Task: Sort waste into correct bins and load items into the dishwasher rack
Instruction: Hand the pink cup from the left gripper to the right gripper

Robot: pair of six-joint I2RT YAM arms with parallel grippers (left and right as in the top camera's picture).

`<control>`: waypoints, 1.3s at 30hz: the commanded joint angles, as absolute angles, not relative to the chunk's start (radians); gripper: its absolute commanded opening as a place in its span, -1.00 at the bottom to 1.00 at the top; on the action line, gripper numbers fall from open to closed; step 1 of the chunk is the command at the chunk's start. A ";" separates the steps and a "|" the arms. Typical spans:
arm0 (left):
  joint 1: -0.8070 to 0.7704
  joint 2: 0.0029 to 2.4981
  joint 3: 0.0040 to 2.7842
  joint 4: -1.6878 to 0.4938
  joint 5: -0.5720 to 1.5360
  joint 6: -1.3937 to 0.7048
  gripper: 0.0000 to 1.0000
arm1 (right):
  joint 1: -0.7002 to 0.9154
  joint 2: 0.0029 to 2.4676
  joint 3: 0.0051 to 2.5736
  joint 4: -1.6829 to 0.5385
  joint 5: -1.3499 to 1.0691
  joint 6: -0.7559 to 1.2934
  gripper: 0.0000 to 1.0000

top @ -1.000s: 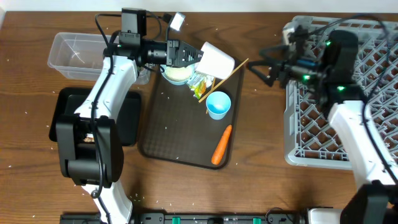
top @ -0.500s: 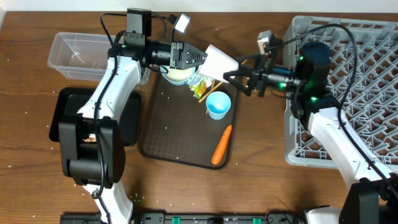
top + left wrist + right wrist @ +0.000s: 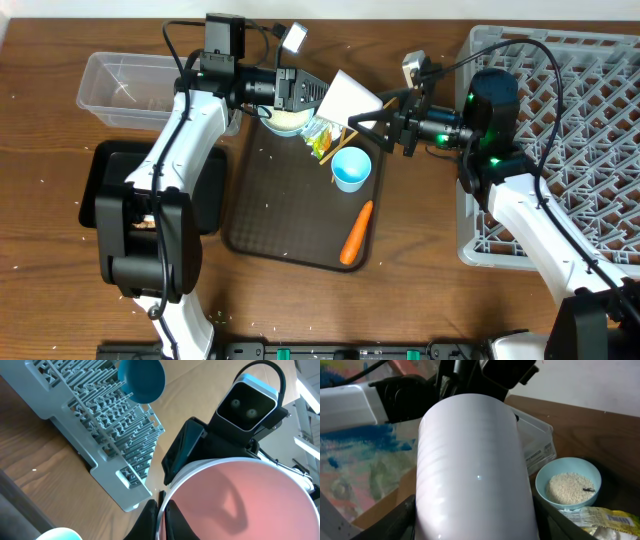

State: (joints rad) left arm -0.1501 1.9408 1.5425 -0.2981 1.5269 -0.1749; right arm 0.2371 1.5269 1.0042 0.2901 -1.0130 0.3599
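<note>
1. The bowl (image 3: 285,121) is partly hidden beneath the left end effector (image 3: 318,95). In the wrist view, the right end effector (image 3: 368,112) is mostly cut off.
2. The pink cup (image 3: 348,98) is in the air over the tray's (image 3: 280,225) far edge. The left end effector pinches its rim. The right jaws are spread astride its other end; contact cannot be told.
3. The table (image 3: 400,290) is brown wood. The rack (image 3: 580,130) stands at right.

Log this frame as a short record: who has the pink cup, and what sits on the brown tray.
left gripper: shut on the rim of the pale pink cup, which is held sideways in the air
right gripper: jaws on either side of the cup's base; grip unclear
brown tray: carries light blue cup, carrot, bowl, wrapper
</note>
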 commanded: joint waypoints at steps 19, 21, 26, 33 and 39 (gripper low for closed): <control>-0.162 1.930 1.555 -0.297 1.474 -0.151 -0.17 | 0.069 1.525 0.998 0.275 -1.045 0.359 -0.17; -0.162 1.930 1.555 -0.297 1.460 -0.151 -0.16 | 0.034 1.524 0.998 0.268 -1.071 0.360 -0.17; -0.162 1.930 1.555 -0.298 1.391 -0.151 -0.16 | -0.040 1.524 0.998 0.207 -1.079 0.366 -0.12; -0.162 1.930 1.555 -0.374 1.118 -0.151 -0.15 | -0.127 1.519 1.010 0.043 -0.949 0.381 -0.16; -0.167 1.930 1.555 -0.533 0.757 -0.151 -0.15 | -0.169 1.492 1.116 -0.260 -0.735 0.302 -0.16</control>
